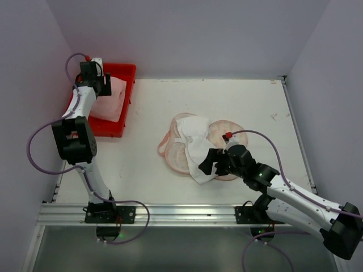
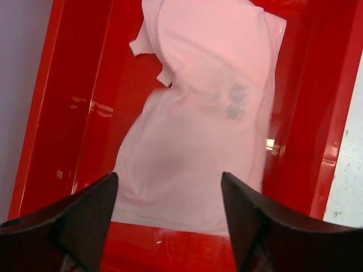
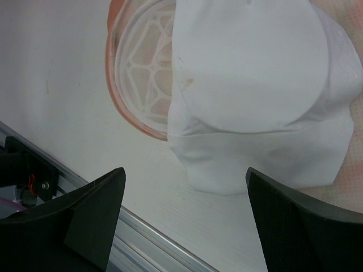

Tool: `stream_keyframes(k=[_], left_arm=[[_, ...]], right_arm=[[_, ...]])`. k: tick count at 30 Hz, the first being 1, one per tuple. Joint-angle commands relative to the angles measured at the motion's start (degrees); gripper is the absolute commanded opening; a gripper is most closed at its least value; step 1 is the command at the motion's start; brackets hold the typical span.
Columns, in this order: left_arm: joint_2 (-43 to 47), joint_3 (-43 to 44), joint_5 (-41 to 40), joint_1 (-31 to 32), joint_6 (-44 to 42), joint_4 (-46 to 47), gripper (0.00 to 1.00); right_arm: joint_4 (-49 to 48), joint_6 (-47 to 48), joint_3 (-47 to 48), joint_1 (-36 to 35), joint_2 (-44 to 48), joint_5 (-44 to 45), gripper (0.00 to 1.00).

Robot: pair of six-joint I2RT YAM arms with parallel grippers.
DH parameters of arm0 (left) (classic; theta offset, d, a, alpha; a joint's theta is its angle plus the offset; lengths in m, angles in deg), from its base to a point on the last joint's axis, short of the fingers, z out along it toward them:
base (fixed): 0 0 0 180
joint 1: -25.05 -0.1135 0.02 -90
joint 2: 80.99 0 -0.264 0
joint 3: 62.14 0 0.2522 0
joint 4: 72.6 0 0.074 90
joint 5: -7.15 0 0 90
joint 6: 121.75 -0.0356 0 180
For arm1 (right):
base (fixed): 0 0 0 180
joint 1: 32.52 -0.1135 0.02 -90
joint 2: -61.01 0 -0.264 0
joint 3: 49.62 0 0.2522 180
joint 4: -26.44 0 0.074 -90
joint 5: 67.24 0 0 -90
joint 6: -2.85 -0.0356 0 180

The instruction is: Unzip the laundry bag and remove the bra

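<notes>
The laundry bag (image 1: pixel 229 131) lies unzipped and spread open at the table's middle, cream-pink with pink trim. Its open left lobe shows a white lattice inside in the right wrist view (image 3: pixel 139 73). The white bra (image 1: pixel 195 141) lies across the open bag, its near end hanging over onto the table; it also fills the upper right of the right wrist view (image 3: pixel 255 85). My right gripper (image 1: pixel 209 164) (image 3: pixel 185 170) is open and empty, just short of the bra's near end. My left gripper (image 1: pixel 103 85) (image 2: pixel 168 175) is open and empty above the red tray.
The red tray (image 1: pixel 129 71) (image 2: pixel 85 85) stands at the back left and holds a folded pink cloth (image 1: pixel 110 99) (image 2: pixel 198 113). A metal rail (image 1: pixel 170 212) runs along the near table edge. White walls close in the back and sides.
</notes>
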Motion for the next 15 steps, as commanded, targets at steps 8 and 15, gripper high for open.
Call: stream_keyframes(k=[8, 15], left_arm=[[25.6, -11.69, 7.6, 12.15, 24.7, -2.89, 1.0], [41.7, -40.18, 3.02, 39.66, 44.85, 14.47, 1.0]], right_arm=[[2.01, -2.66, 2.88, 0.49, 6.8, 9.1, 0.89], [10.28, -7.14, 1.57, 1.46, 14.44, 17.28, 0.91]])
